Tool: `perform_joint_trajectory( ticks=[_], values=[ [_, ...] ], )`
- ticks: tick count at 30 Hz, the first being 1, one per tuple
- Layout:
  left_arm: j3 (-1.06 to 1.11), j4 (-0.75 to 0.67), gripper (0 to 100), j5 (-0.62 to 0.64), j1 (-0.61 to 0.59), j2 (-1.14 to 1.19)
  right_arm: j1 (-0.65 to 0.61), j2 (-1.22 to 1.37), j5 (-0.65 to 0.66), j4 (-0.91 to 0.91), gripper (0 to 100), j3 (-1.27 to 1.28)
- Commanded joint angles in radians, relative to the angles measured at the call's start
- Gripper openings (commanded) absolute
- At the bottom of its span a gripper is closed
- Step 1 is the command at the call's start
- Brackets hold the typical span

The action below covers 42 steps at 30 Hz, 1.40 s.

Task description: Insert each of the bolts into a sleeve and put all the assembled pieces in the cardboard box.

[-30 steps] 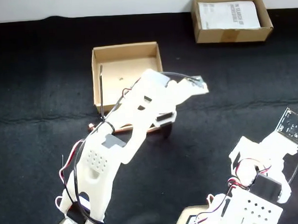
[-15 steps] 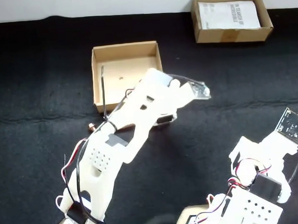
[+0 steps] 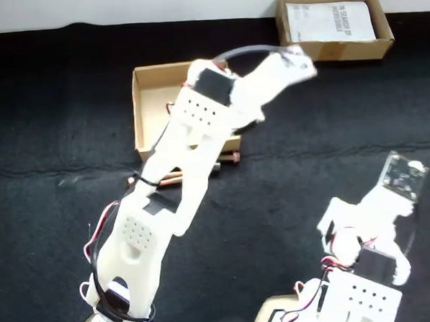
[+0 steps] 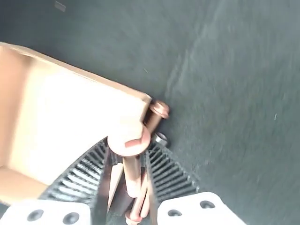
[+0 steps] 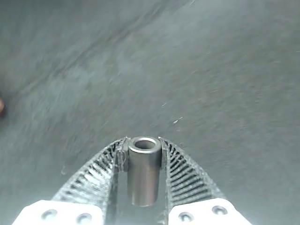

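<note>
The left gripper point(image 4: 129, 150) is clamped on a copper bolt point(image 4: 133, 180): its ribbed black fingers point(image 4: 166, 171) press on the shank from both sides, the shank runs back between them toward the wrist, and the flat head sticks out just past the tips. That head sits right by a corner of the cardboard box point(image 4: 70, 117), and a second bolt point(image 4: 157, 111) lies on the black cloth point(image 3: 52, 213) just outside the same corner. From above, the left arm stretches over that box. The right gripper point(image 5: 143, 140) is closed on a grey sleeve point(image 5: 143, 173), its fingers point(image 5: 185, 178) hugging both sides, with the open end level with the tips, above bare cloth. Far off sits another box point(image 3: 384, 22) holding a paper sheet point(image 3: 330, 21).
</note>
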Motion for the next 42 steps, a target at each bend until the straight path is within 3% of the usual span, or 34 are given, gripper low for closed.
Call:
perform_joint_trajectory(
  ticks=[1,4,7,11,15,25,35,42],
  values=[
    [-0.143,0.002,1,0.069,-0.004,-0.076,-0.105,-0.013,0.009,-0.007,0.7,0.007],
    [-0.286,0.002,1,0.176,-0.041,-0.073,-0.214,-0.01,0.009,-0.024,0.7,0.007],
    [-0.418,0.002,1,0.362,-0.082,-0.068,-0.306,-0.01,0.008,-0.102,0.7,0.007],
    [-0.42,0.009,1,0.614,-0.147,-0.097,-0.374,-0.01,0.006,-0.228,0.7,0.007],
    [-0.418,0.009,1,0.729,-0.222,-0.125,-0.414,-0.01,0.005,-0.314,0.7,0.007],
    [-0.36,0.011,1,0.779,-0.208,-0.2,-0.476,-0.008,0.0,-0.524,0.7,0.01],
    [0.357,0.005,1,0.778,-0.099,-0.579,-0.489,-0.016,0.0,-0.814,0.7,0.166],
    [0.593,0.003,1,0.778,-0.105,-0.746,-0.516,-0.016,0.006,-1.098,0.7,0.341]
  ],
)
